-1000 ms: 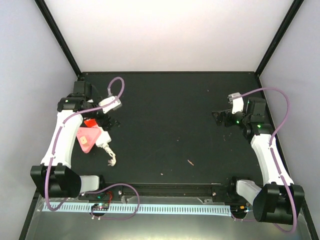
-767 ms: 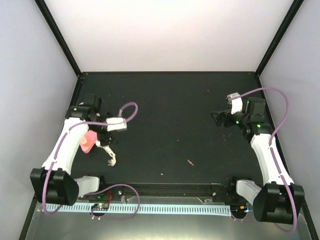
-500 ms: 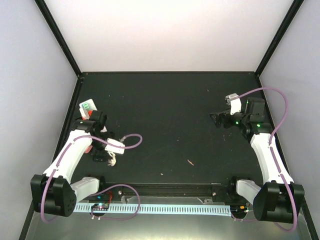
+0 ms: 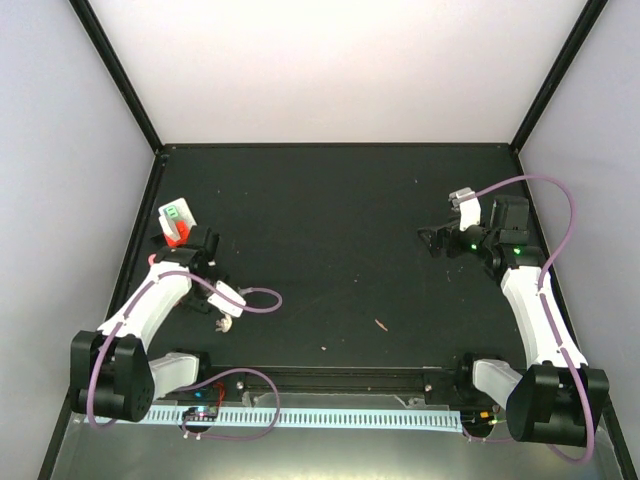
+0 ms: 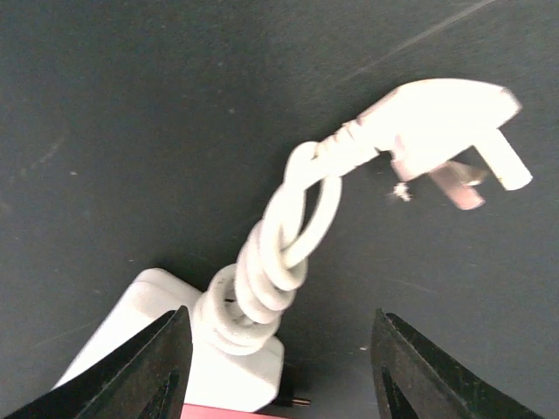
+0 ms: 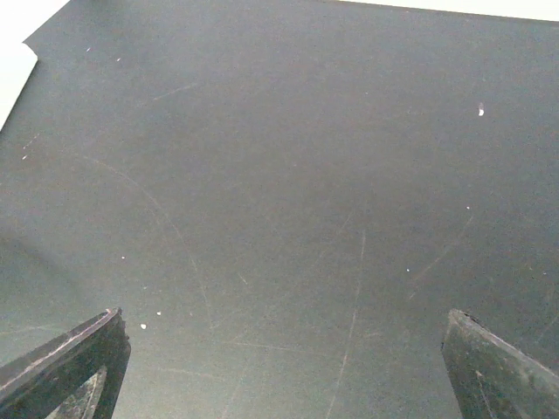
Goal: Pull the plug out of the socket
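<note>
White glossy cord (image 5: 279, 253) — knotted in fat loops — between rounded socket (image 5: 148, 336) and flat prongs. Jaws of left gripper (image 5: 279, 316) apart astride it; of right gripper (image 6: 284, 316) — wide over scuffed mat (image 6: 279, 175).

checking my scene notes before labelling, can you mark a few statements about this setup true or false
1. The right gripper hangs open over the table. True.
2. The socket's white cord is knotted. True.
3. The left gripper is shut on the cord's plug. False: it is open, and the plug lies on the table beyond its fingers.
4. The socket lies beside the right arm. False: it lies on the left side, by the left arm.
</note>
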{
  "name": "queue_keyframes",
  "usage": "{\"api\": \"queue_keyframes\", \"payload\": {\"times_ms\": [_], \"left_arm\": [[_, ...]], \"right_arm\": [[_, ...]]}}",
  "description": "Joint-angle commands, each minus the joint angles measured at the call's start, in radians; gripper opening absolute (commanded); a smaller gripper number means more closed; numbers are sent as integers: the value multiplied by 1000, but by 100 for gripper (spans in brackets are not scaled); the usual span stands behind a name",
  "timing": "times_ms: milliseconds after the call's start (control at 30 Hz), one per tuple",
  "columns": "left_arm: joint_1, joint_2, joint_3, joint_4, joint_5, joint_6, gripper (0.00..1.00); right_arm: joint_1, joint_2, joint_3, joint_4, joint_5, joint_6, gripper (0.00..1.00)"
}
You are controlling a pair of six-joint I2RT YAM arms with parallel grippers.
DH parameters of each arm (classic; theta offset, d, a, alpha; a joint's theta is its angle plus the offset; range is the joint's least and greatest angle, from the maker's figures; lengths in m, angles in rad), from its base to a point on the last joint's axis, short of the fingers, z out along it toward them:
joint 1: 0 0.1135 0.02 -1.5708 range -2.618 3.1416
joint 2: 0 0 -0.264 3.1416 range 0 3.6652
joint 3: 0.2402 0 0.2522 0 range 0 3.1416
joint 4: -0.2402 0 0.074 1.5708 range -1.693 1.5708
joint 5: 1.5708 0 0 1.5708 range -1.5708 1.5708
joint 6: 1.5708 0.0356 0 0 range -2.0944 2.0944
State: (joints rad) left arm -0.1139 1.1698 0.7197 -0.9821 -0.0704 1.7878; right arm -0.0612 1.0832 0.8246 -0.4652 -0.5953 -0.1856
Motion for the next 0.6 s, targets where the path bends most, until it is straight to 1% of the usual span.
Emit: {"api": "queue_keyframes", "payload": {"times_ms": [0, 167, 400, 567], "left_arm": [[-8, 6, -31, 135, 15, 111, 56], [-8, 35, -80, 215, -17, 158, 47], [-8, 97, -84, 254, -46, 158, 40], [-8, 105, -119, 335, -57, 191, 30]], "right_arm": [[6, -2, 28, -7, -27, -21, 100], [6, -3, 29, -10, -31, -21, 100], [7, 0, 29, -11, -29, -23, 100], [7, -1, 30, -12, -25, -23, 100]]}}
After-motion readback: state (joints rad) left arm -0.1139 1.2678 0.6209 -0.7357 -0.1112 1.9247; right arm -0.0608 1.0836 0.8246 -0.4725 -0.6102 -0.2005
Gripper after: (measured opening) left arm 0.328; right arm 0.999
